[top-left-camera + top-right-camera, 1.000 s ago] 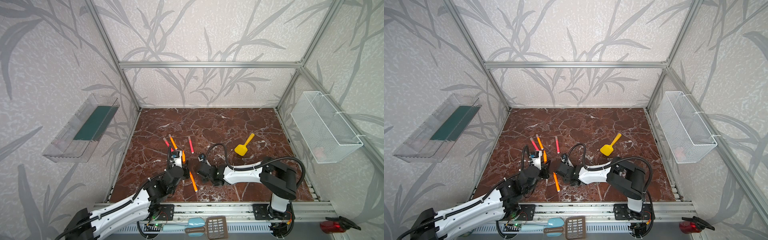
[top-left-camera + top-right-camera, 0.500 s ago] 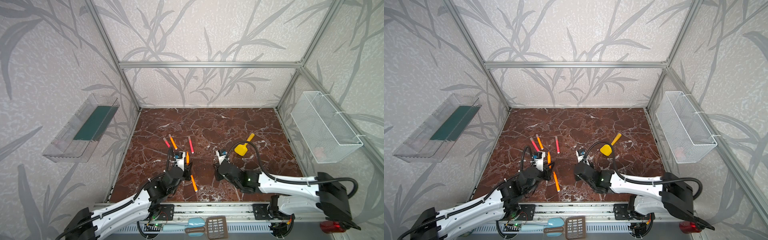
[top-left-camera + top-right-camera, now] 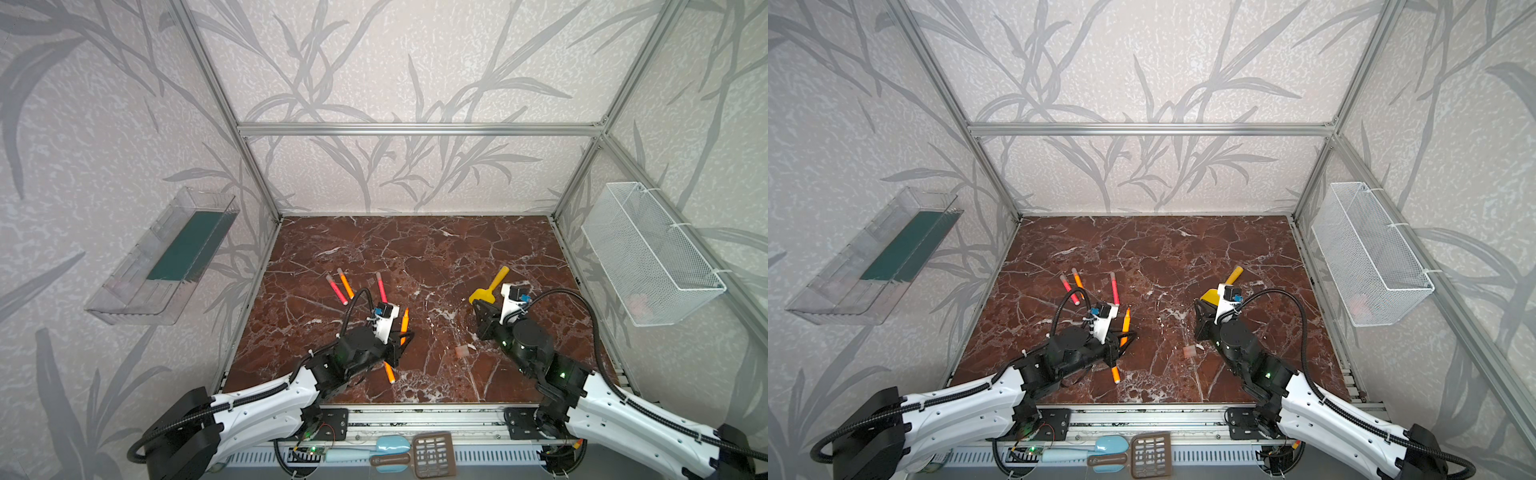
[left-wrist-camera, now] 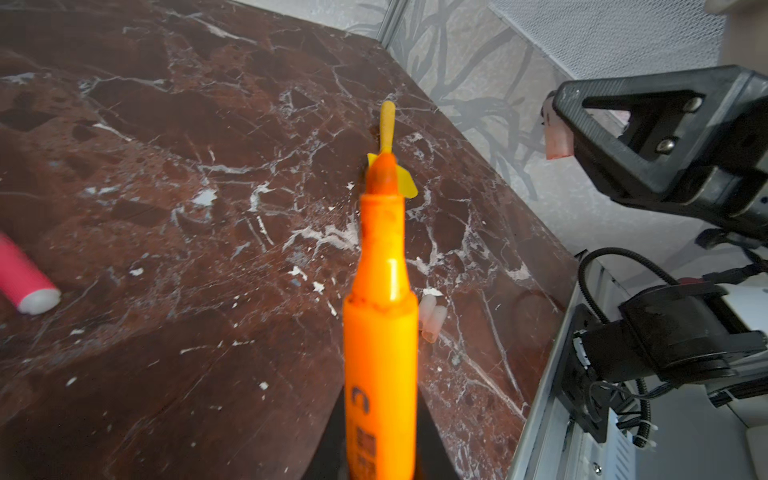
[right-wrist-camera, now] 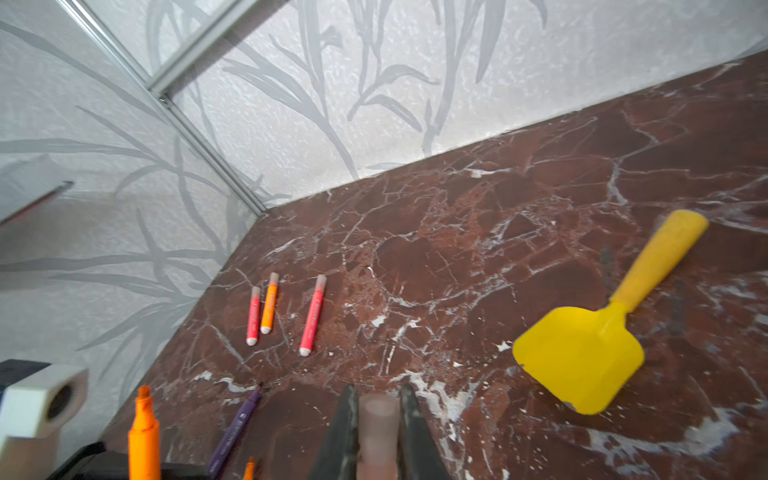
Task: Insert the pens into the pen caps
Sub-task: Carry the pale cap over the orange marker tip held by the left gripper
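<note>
Now right gripper (image 5: 377, 392) pulling back rightward, off left gripper (image 3: 398, 347) — pinching cap (image 5: 377, 432); left gripper clamping orange pen (image 4: 381, 332), tip bare — capping likely needing fresh approach.

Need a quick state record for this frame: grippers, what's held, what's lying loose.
left gripper: shut on orange pen, tip bare
right gripper: shut on pen cap
pen to cap: apart, not yet joined
loose: three rear pens, purple pen, second orange pen, spare caps, yellow spatula
</note>
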### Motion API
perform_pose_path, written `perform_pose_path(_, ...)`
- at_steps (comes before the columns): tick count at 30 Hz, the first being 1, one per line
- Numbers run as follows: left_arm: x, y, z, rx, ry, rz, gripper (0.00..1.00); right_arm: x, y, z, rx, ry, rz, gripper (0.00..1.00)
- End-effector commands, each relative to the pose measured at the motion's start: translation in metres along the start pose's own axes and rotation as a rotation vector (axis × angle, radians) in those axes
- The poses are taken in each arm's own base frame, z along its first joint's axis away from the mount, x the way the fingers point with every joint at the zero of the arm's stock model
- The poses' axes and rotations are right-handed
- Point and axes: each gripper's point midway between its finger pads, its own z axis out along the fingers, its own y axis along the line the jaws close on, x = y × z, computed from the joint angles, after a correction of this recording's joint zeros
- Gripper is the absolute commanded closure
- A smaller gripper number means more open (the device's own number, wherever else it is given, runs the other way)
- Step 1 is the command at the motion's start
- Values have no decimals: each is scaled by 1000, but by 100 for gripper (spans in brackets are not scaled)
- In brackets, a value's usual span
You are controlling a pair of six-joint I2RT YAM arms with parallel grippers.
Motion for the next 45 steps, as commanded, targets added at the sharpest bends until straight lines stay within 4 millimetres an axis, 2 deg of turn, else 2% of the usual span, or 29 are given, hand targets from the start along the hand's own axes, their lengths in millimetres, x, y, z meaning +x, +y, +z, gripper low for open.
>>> perform_pose_path(1,-19,-30,5,132,-46,31,100,-15,28,-4,-162,-65,24,100)
perform_pose_path(6,-18,-43,11,177,-17,40,100,-22,56,-8,-278,-48,6,100)
perform_pose_path(13,-17,-58,13,237,-32,72,100,-26,74,-6,-352,-40,24,100)
perform_pose_path(20,-15,-59,18,226,-32,99,100,-23,105,3,-457,32,19,100)
perform_pose_path(27,-13,-62,20,230,-34,100,100,-17,116,11,-490,72,35,100)
perform_pose_path(30,-13,-63,20,239,-44,105,100,-10,116,16,-495,89,41,100)
perform_pose_path(45,-8,-69,26,261,-41,102,100,-2,121,33,-489,120,117,100)
